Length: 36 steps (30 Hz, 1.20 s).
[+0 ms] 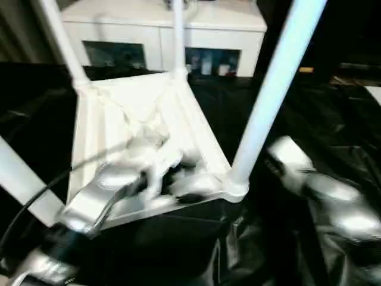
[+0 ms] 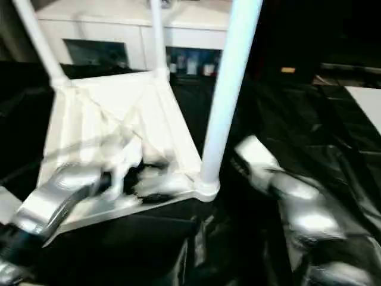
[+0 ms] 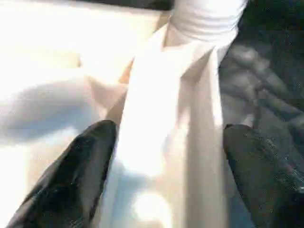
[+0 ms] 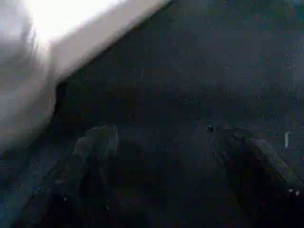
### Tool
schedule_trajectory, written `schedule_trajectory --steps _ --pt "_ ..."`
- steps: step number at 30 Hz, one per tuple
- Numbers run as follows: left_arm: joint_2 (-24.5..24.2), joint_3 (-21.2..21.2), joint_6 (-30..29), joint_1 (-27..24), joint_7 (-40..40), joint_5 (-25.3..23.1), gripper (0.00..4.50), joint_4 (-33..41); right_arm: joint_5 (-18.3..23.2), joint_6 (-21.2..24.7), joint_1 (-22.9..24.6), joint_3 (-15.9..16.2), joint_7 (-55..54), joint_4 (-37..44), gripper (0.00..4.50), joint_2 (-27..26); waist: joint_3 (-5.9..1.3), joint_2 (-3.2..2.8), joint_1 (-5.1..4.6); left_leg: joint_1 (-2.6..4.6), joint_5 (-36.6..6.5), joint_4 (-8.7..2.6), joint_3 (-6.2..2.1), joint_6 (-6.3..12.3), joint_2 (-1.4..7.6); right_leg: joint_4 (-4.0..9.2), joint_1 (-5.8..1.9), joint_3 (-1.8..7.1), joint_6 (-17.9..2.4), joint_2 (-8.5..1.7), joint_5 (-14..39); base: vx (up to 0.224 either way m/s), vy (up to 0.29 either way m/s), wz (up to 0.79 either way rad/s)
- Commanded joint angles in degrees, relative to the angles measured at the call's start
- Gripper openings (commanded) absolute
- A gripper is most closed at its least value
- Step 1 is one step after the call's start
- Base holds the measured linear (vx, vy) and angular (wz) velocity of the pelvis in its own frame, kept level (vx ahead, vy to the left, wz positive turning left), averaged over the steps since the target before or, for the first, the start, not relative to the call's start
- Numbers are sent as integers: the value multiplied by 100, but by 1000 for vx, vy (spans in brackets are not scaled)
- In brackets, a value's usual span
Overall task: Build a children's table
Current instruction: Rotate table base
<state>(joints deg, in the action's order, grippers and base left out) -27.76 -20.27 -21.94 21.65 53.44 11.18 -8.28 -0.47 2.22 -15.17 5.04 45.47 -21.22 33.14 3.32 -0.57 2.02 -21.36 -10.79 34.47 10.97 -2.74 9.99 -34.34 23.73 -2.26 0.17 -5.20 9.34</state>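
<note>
The children's table lies upside down on the black sheet, its ribbed white tabletop (image 1: pixel 113 119) facing up. Three white legs stand in corner sockets: far left (image 1: pixel 59 36), far middle (image 1: pixel 178 36) and near right (image 1: pixel 271 95). Another leg (image 1: pixel 24 185) slants past the near left corner. My left gripper (image 1: pixel 172 176) is at the near rim beside the near right socket. It is open (image 3: pixel 168 137), its black fingers (image 3: pixel 90 156) straddling the rim wall. To the right of the near right leg, my right gripper (image 4: pixel 161 137) hangs open over the black sheet with nothing in it.
A white cabinet (image 1: pixel 161 24) with glass doors stands close behind the table. Crinkled black sheet (image 1: pixel 178 250) covers the ground all around. A black cable (image 1: pixel 30 202) runs along my left arm. A flat white board (image 2: pixel 369 107) shows at the right edge.
</note>
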Motion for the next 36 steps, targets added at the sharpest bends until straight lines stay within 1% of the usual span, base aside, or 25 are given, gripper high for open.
schedule_trajectory --steps 1,2,4,5,8,10,12,14,15,16,18,19,20,21,22,23,26,27,28,29,30,31,34,35,36 --pt "25 -157 -21 -21 -217 -222 377 195 -37 154 87 58 230 432 369 119 -362 -9 -1 78 -1822 -461 -110 171 255 441 -272 177 -1129 -212 1835 0 0 0" --pt "24 -159 -13 -29 -235 -234 365 195 -33 160 95 55 228 445 369 125 -352 -7 -5 68 -1868 -471 -116 183 265 457 -276 171 -1119 -213 1868 0 0 0" --pt "39 -144 34 -117 -457 -329 360 192 22 224 198 37 218 619 369 163 -346 -1 -27 44 -1896 -472 -127 194 253 463 -285 163 -1083 -223 2004 0 0 0" --pt "53 -124 43 -144 -539 -357 334 185 42 246 235 38 216 686 369 167 -348 10 -31 56 -1934 -459 -122 203 248 484 -265 162 -1038 -224 2156 0 0 0" --pt "150 -68 43 -185 -690 -396 327 109 178 357 379 99 236 1018 369 136 -348 -2 -32 64 -1946 -457 -121 214 250 495 -250 165 -1021 -216 2196 0 0 0" --pt "178 -61 41 -199 -712 -413 316 91 220 396 427 124 239 1127 369 121 -353 2 -37 44 -1924 -467 -134 214 252 491 -264 157 -1000 -215 2179 0 0 0" --pt "220 -56 13 -245 -662 -374 305 127 263 460 482 152 257 1263 369 93 -357 -2 -43 53 -1929 -469 -135 216 258 485 -253 155 -1028 -212 2110 0 0 0" --pt "272 -20 -28 -317 -573 -251 304 272 265 514 516 156 263 1348 369 58 -358 -2 -42 40 -1890 -471 -134 229 264 474 -268 164 -1069 -219 1975 0 0 0" --pt "333 142 -7 -448 -599 -73 300 645 253 591 566 129 215 1488 369 -17 -369 12 -44 46 -1844 -465 -129 246 263 468 -265 160 -1096 -217 1907 0 0 0" --pt "333 142 -7 -448 -599 -73 300 645 253 591 566 129 215 1488 369 -17 -382 7 -42 39 -1758 -458 -133 249 270 441 -284 167 -1139 -229 1757 0 0 0" --pt "249 259 114 -463 -847 -222 295 803 247 676 581 102 124 1582 369 -91 -379 -8 -43 41 -1622 -447 -117 341 267 442 -269 167 -1217 -212 1538 0 0 0" --pt "249 259 114 -463 -847 -222 295 803 247 676 581 102 124 1582 369 -91 -386 -8 -44 32 -1587 -447 -119 350 263 430 -282 163 -1227 -212 1500 0 0 0" --pt "233 284 156 -453 -905 -265 294 803 246 696 583 107 107 1598 369 -99 -388 -9 -39 33 -1544 -440 -114 357 259 429 -281 161 -1227 -213 1475 0 0 0" --pt "190 364 55 -456 -847 -172 292 896 269 745 622 145 97 1667 369 -103 -379 18 -33 26 -1545 -447 -119 364 260 425 -286 158 -1207 -217 1547 0 0 0" --pt "190 364 55 -456 -847 -172 291 896 269 745 622 145 97 1667 369 -103 -379 12 -31 30 -1553 -446 -115 358 261 433 -287 161 -1194 -221 1583 0 0 0" --pt "143 388 -13 -468 -763 -104 291 968 281 759 636 177 115 1687 369 -106 -373 31 -38 23 -1567 -445 -113 350 257 440 -284 158 -1159 -219 1667 0 0 0" --pt "113 457 18 -497 -697 -41 291 1046 290 793 654 219 107 1730 369 -115 -370 16 -34 36 -1565 -448 -116 327 262 444 -268 159 -1119 -220 1740 0 0 0" --pt "83 460 8 -533 -664 -69 291 1099 284 827 664 224 99 1763 369 -129 -370 22 -33 41 -1566 -446 -115 321 265 445 -266 160 -1125 -221 1731 0 0 0" --pt "40 420 69 -566 -642 -157 325 1106 280 853 671 224 88 1782 369 -144 -371 10 -28 35 -1558 -452 -120 313 268 438 -274 161 -1124 -223 1703 0 0 0" --pt "16 405 115 -608 -603 -165 325 1101 263 887 681 224 94 1806 369 -165 -373 12 -32 39 -1561 -449 -118 313 266 432 -268 161 -1132 -217 1659 0 0 0" --pt "21 415 120 -615 -591 -143 346 1094 259 890 681 227 98 1808 369 -167 -371 25 -29 37 -1551 -448 -116 323 262 432 -270 162 -1137 -217 1660 0 0 0" --pt "40 454 150 -618 -584 -93 360 1053 253 892 684 235 102 1808 369 -173 -372 16 -26 44 -1547 -446 -112 321 263 432 -265 165 -1140 -218 1657 0 0 0" --pt "39 567 176 -560 -573 17 377 955 249 902 684 249 90 1806 369 -182 -373 7 -11 50 -1550 -444 -111 294 262 433 -266 166 -1141 -222 1673 0 0 0" --pt "31 609 159 -544 -547 79 398 979 251 911 689 250 82 1816 369 -185 -374 6 -5 48 -1546 -441 -111 283 257 429 -269 164 -1146 -223 1662 0 0 0" --pt "22 658 182 -500 -596 82 398 1013 258 933 698 256 70 1838 369 -181 -368 10 -3 47 -1570 -442 -105 280 253 437 -266 164 -1153 -222 1687 0 0 0"
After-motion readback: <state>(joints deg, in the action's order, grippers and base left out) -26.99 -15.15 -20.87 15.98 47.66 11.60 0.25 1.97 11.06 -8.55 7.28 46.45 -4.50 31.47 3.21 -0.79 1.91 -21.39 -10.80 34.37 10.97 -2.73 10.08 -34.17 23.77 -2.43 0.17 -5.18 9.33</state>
